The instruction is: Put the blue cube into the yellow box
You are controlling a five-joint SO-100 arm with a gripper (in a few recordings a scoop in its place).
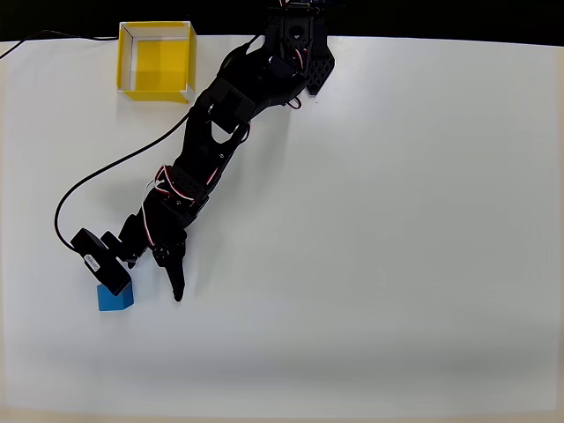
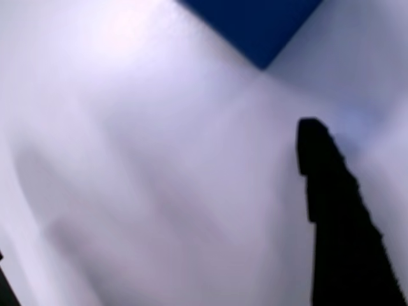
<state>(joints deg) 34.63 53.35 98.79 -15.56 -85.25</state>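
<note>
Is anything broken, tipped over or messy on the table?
Nothing stands out. The small bright-blue cube sits flat on the white table, the square open-topped yellow box stands upright at the far edge, and the black gripper hovers open by the cube.

You're looking at a blue cube (image 1: 115, 299) with plain matt faces — no shine on it in the overhead view, and the same flat blue in the wrist view (image 2: 255, 25). The yellow box (image 1: 157, 60) looks like thin card or plastic, yellow outside, whitish along the rim. Your table (image 1: 397, 220) is smooth, white and matt. The arm (image 1: 220, 132) and gripper (image 1: 154, 278) look like black matt plastic.
</note>
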